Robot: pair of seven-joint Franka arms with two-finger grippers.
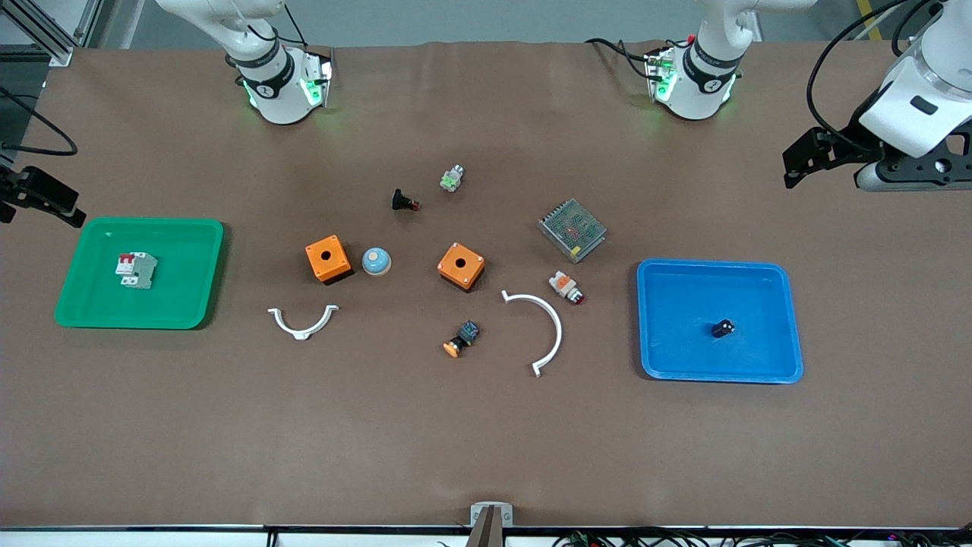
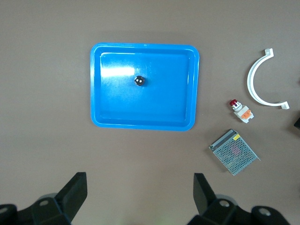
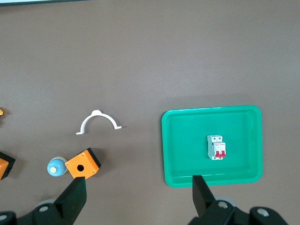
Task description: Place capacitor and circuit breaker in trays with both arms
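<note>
Your capacitor (image 1: 723,328) lies loose in the blue tray (image 1: 759,372) at the left arm's end of the counter (image 1: 486,441), and your circuit breaker (image 1: 136,270) lies flat (red levers up) in the green tray (image 1: 83,315) at the right arm's end. Your left claw (image 2: 139,193) hangs spread and empty over bare counter beside the blue tray, while your right claw (image 3: 138,195) hangs spread and empty over the green tray's edge
</note>
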